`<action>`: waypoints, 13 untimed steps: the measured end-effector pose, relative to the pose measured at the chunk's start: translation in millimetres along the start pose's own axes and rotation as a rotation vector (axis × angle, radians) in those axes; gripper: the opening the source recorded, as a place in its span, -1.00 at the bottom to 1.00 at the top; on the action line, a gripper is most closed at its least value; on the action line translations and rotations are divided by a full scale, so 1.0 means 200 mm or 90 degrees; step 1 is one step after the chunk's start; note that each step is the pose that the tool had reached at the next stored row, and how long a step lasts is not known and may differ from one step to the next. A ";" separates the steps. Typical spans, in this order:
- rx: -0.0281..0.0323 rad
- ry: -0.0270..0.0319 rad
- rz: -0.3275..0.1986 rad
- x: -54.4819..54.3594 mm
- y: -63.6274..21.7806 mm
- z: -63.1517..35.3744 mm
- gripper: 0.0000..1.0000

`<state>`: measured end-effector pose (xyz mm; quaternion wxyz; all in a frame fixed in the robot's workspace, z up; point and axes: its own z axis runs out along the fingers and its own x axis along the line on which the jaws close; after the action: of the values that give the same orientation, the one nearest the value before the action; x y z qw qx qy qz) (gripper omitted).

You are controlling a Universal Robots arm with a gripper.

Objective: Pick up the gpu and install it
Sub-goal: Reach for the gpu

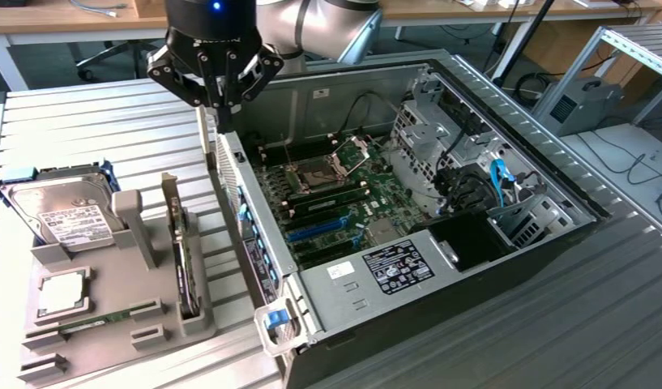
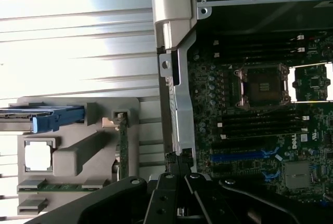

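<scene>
table (image 1: 93,121): slatted metal, everything sits on it
PC case (image 1: 309,101): open, middle and right of the frame, board exposed
holder (image 1: 147,239): grey rack, lower left
gripper (image 1: 223,104): upper left, over the case's rear wall, jaws pinched shut with nothing in them
gpu (image 1: 181,251): on edge in the holder, lower left. We'd guess it's light, stiff and a bit fragile, so we'd grab the bare top edge, off the components

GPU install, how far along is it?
Done: nothing visible; the gpu stands in the grey holder. In hand: nothing; the shut gripper hovers over the case's rear wall. Left: pick-up and install; the blue slot is empty.
</scene>
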<state>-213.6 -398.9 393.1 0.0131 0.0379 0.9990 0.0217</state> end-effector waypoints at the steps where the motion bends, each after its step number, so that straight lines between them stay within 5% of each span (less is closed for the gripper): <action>1: 0.0000 0.0000 0.000 0.00 0.000 0.000 -0.79; 13: 0.0000 0.0000 0.000 0.02 -0.002 0.000 -0.79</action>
<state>-218.2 -398.9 393.0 0.0131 0.0379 0.9990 0.0217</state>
